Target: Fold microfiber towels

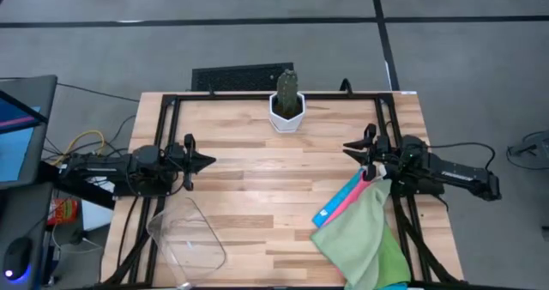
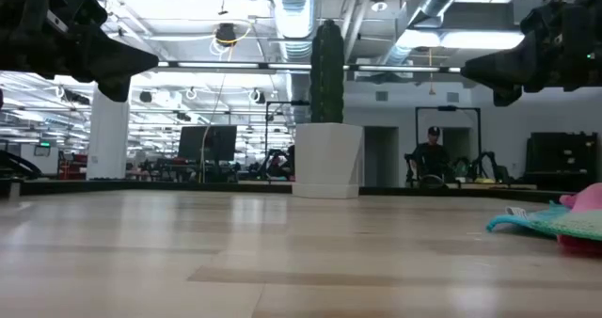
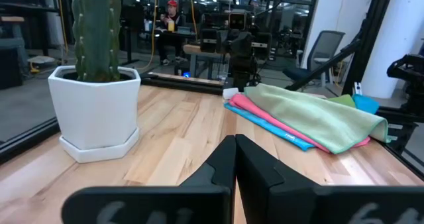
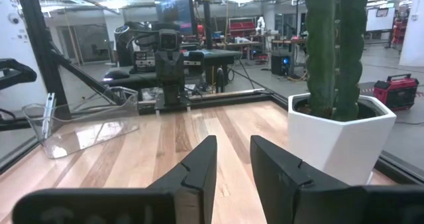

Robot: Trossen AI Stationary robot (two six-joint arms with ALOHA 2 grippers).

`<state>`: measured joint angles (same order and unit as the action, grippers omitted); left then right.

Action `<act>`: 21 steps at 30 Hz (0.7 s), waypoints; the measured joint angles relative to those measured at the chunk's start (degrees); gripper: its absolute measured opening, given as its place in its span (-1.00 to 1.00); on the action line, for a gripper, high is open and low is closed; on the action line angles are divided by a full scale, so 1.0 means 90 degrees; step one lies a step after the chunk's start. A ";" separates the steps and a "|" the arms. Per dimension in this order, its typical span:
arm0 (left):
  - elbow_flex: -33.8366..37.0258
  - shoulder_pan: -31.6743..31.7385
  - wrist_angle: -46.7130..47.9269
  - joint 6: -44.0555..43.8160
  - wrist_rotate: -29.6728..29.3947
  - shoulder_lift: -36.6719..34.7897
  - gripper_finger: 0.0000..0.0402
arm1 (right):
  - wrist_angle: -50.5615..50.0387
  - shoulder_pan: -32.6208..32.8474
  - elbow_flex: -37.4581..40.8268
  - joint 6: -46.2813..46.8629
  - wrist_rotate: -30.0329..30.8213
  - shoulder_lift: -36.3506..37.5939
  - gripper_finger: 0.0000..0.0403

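The microfiber towels (image 1: 364, 234) lie in a loose pile at the table's near right: a light green one (image 3: 318, 114) on top, a pink one (image 3: 265, 114) and a blue one (image 3: 275, 132) under it. My left gripper (image 1: 208, 161) hovers level at the table's left edge, shut and empty. My right gripper (image 1: 350, 146) hovers level at the right edge, just beyond the pile, open with nothing between its fingers (image 4: 232, 159).
A cactus in a white pot (image 1: 286, 103) stands at the middle of the table's far edge. A clear plastic bin (image 1: 187, 236) lies tipped at the near left corner. Bare wood (image 1: 266, 187) stretches between the two arms.
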<state>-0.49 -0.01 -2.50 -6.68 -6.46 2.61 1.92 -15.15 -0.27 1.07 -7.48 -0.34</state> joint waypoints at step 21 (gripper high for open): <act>0.0000 -0.0002 -0.0116 -0.0547 -0.0038 0.0000 -1.00 | 0.0734 0.0014 0.0001 0.0508 0.0000 0.0000 -0.41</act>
<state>-0.49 -0.03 -3.55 -11.60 -6.80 2.61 8.53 -15.02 -0.26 5.64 -7.48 -0.34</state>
